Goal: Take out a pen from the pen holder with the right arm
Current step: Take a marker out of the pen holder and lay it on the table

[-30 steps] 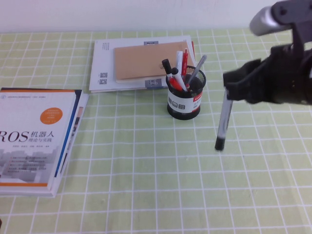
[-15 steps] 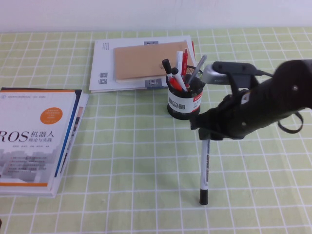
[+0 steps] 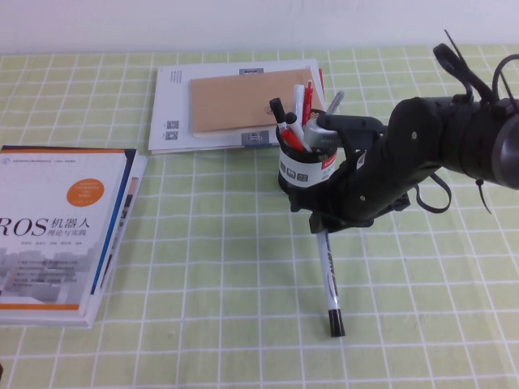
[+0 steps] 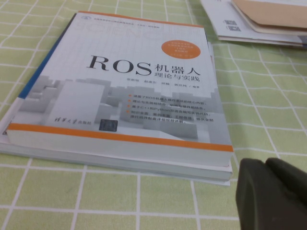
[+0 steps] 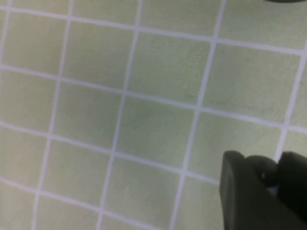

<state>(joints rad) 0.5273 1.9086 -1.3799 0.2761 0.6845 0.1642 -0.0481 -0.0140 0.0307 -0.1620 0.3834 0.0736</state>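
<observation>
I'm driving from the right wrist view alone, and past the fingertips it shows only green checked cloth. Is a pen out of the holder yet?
Observer: Yes. In the high view the right gripper is shut on a pen. The pen hangs slanted over the cloth in front of the pen holder, clear of it.
Operator: Good. Where is the left arm, so I don't cross it?
Observer: The left gripper sits low over the table by a corner of the book, on the far side of the table from the pen.
</observation>
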